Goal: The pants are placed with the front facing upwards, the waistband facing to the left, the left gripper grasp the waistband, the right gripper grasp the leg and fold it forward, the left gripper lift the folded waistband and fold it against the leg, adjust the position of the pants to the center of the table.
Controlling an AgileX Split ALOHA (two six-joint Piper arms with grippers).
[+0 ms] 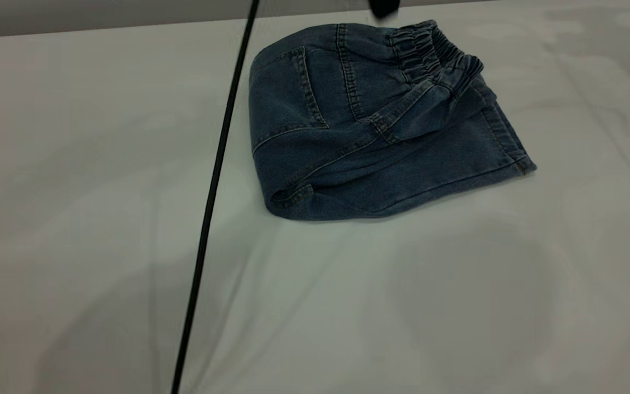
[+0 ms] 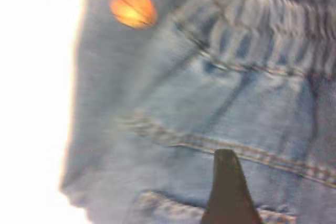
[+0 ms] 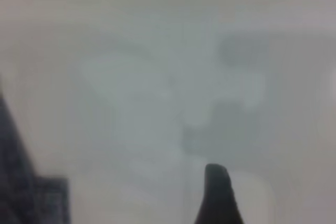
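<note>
The pants [image 1: 369, 131] lie folded into a compact blue denim bundle at the far middle of the table [image 1: 101, 219]. The gathered waistband [image 1: 435, 52] sits on top at the bundle's far right, and a leg hem [image 1: 514, 158] points right. A black piece of the left gripper [image 1: 383, 6] shows at the top edge, just above the waistband. In the left wrist view the left gripper [image 2: 228, 192] hovers close over the denim, near a tan seam [image 2: 252, 153], with the waistband [image 2: 273, 19] and an orange round mark [image 2: 133, 7] beyond. The right gripper [image 3: 216, 198] is over bare table, beside the pants' edge [image 3: 21, 182].
A thin black cable [image 1: 214, 191] runs diagonally across the exterior view, from the top edge down to the bottom edge, just left of the pants. The table's far edge [image 1: 101, 28] meets a grey wall. Wide bare tabletop lies in front of the pants and to both sides.
</note>
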